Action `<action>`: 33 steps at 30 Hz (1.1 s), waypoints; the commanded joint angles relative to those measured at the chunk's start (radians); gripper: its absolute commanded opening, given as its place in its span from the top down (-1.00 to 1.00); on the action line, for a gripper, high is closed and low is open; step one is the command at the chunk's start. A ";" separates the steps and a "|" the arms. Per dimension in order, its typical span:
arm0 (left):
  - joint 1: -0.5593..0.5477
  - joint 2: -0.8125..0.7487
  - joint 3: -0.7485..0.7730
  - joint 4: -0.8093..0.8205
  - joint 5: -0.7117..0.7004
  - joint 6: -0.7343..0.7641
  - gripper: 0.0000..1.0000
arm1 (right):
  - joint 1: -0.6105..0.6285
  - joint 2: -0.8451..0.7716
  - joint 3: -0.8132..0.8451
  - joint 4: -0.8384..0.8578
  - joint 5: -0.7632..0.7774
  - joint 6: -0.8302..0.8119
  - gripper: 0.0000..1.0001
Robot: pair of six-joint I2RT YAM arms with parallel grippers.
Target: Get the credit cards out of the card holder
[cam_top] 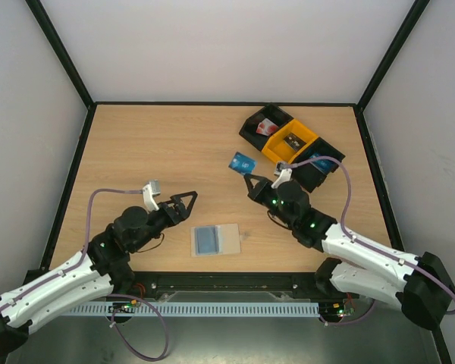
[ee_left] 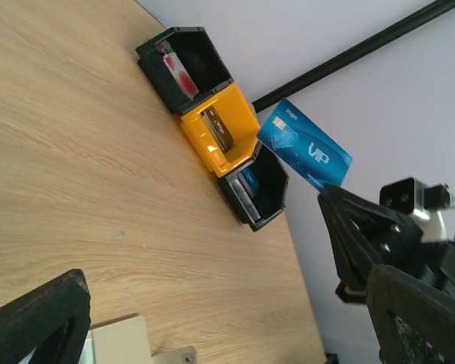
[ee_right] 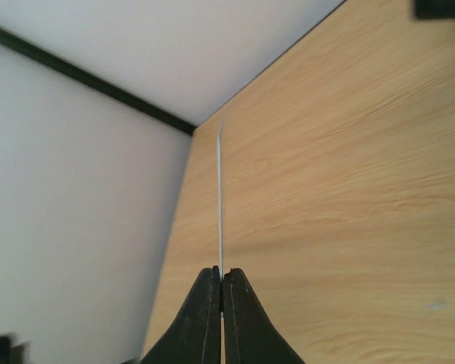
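From above, you see the card holder (cam_top: 229, 236) lying flat close to the near edge of the surface, about midway along it. Its pocket looks bluish toward the left edge. Your left hand (cam_top: 188, 206) hovers just beside the holder, fingers apart and touching nothing. Your right hand (cam_top: 250, 180) is clamped on a credit card (cam_top: 243, 162), lifted clear of the surface between the holder and a row of three bins toward the far right corner: black bin (cam_top: 259, 121), yellow bin (cam_top: 277, 148), second black bin (cam_top: 322, 173). Nothing lies between the holder and either hand.

The left wrist camera shows what the top view blurs. A red-and-white item (ee_left: 174, 70) stands in the first black bin, a small dark item (ee_left: 218, 129) lies in the yellow one, and something blue sits in the last, too hidden to name. The held card hangs tilted in front of the wall, its printed face towards you.

The right wrist camera shows that card edge-on, a thin pale line rising from between fingers pressed together on it, with bare wood beyond.
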 commanded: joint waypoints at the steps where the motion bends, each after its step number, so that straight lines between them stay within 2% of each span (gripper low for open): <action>1: 0.000 0.002 0.098 -0.192 -0.019 0.185 -1.00 | -0.108 0.024 0.065 -0.148 0.023 -0.094 0.96; 8: -0.001 0.054 0.181 -0.366 -0.065 0.325 -1.00 | -0.385 0.089 0.107 -0.233 -0.048 -0.158 0.96; 14: 0.000 0.081 0.190 -0.411 -0.085 0.362 -1.00 | -0.592 0.132 0.156 -0.360 -0.065 -0.240 0.96; 22: 0.000 0.113 0.170 -0.383 -0.084 0.369 -1.00 | -0.775 0.131 0.202 -0.503 -0.041 -0.340 0.96; 28: 0.000 0.115 0.134 -0.370 -0.100 0.345 -1.00 | -0.920 0.244 0.211 -0.444 -0.207 -0.372 0.96; 33: -0.001 0.108 0.135 -0.365 -0.099 0.324 -1.00 | -0.948 0.369 0.255 -0.399 -0.261 -0.390 0.96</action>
